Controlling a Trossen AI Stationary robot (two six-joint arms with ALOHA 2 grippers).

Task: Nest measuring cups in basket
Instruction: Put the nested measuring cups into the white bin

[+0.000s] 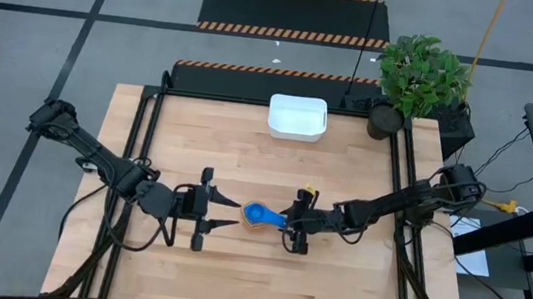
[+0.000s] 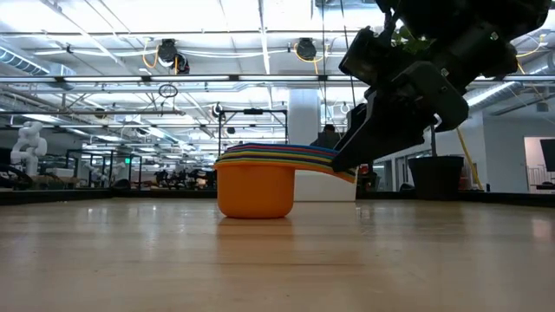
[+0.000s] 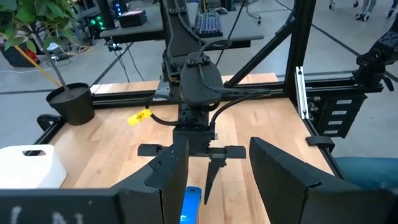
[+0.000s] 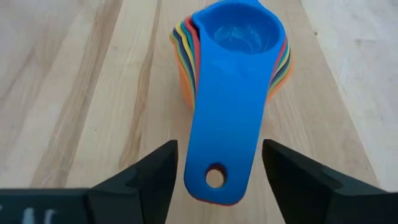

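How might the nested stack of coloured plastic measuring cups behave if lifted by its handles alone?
The nested stack of coloured plastic measuring cups is probably light and stiff, being thin plastic. Lifted by the overlapping flat handles, its round bowls would likely hang downward. The smooth cups sit loosely nested, so some may slip apart if it tilts.

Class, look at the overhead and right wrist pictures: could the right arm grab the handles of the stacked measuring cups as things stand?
Probably yes. The right gripper has its jaws open on either side of the measuring cups' stacked handles, with nothing between. The left gripper waits on the other side.
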